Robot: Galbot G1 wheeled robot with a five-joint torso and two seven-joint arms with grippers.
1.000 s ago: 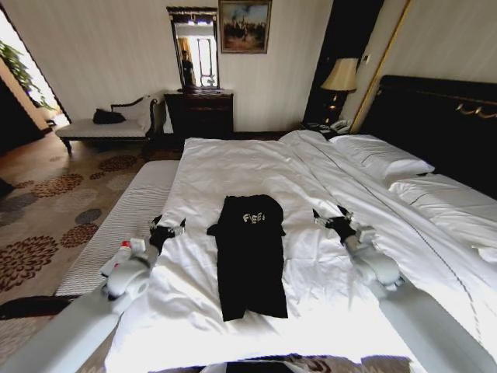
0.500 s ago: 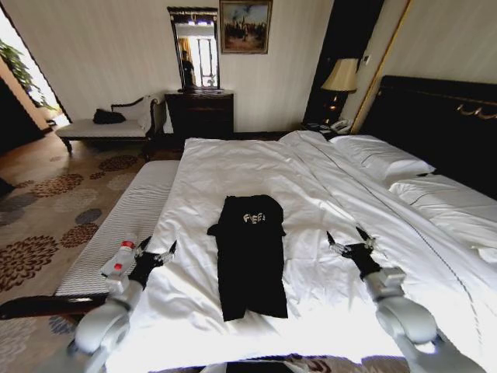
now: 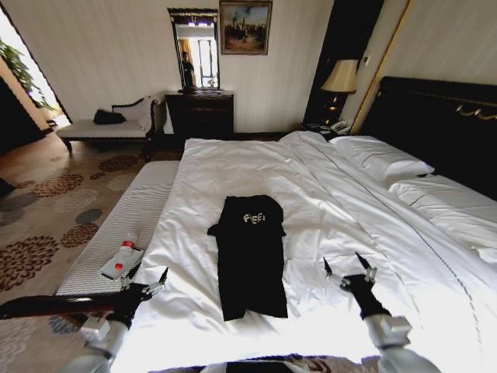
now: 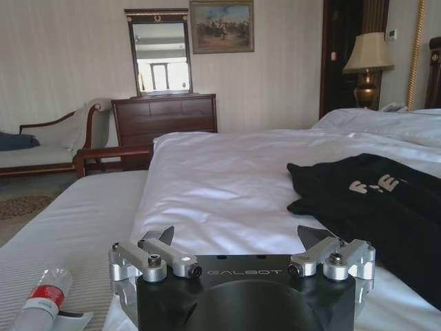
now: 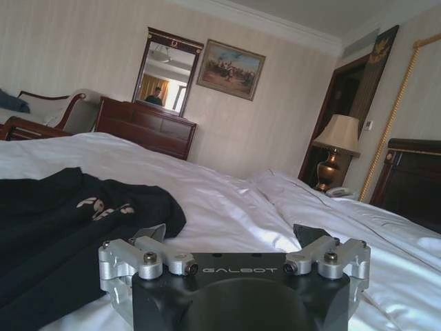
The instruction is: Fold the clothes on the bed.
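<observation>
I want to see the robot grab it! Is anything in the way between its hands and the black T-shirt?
Nothing visible is. The black T-shirt lies flat on the bed, with bare white duvet between it and the open left gripper and the open right gripper on either side.

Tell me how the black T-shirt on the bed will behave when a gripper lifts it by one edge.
The black T-shirt lies flat and follows the duvet's wrinkles, so it is probably floppy and will drape and sag from whichever edge is lifted. It looks thin, so likely light. Its already folded layers may slide apart, since nothing holds them together.
</observation>
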